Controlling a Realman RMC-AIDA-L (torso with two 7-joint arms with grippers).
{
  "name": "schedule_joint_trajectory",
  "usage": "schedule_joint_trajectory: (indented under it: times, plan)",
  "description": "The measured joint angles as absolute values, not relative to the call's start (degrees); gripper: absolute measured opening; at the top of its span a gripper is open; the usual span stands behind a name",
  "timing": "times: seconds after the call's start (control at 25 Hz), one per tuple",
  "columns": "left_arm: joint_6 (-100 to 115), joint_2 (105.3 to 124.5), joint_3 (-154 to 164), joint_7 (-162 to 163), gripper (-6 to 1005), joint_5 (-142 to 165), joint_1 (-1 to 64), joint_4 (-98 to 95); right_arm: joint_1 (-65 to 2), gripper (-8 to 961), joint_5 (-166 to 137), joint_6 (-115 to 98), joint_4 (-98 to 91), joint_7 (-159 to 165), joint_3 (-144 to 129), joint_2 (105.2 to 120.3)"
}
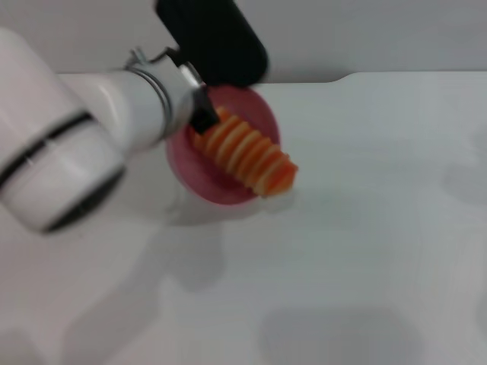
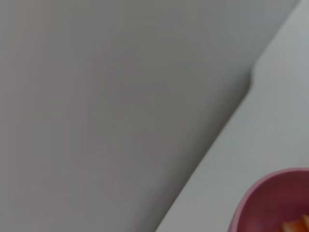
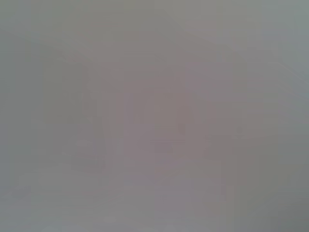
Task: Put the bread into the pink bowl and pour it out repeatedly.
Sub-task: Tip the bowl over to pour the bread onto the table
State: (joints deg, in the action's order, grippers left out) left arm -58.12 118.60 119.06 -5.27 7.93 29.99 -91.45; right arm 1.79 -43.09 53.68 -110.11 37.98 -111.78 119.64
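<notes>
Bowl tipped, bread sliding out

In the upper middle of the head frame my left gripper (image 1: 199,114) clamped the rim of the pink bowl (image 1: 199,175), tilted above the white desk (image 1: 365,228), its mouth facing the camera. The bread (image 1: 247,156) lay across it, one end past the lower-right rim. I saw nothing of the right gripper.

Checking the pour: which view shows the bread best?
Head view: the bread shows whole, sliding over the tilted pink bowl's rim, beside the left claw. Left wrist shows only an orange sliver. Right wrist shows none.
</notes>
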Motion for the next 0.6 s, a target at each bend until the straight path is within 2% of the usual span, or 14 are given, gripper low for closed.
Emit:
schedule_joint_trajectory:
  times: [0.6]
  plan:
    - [-56.13, 119.01, 135.66, -3.07, 48, 27.77, 30.65, -92.36, 1.86, 797, -41.43, 55.32, -106.26, 38.95, -110.94, 119.44]
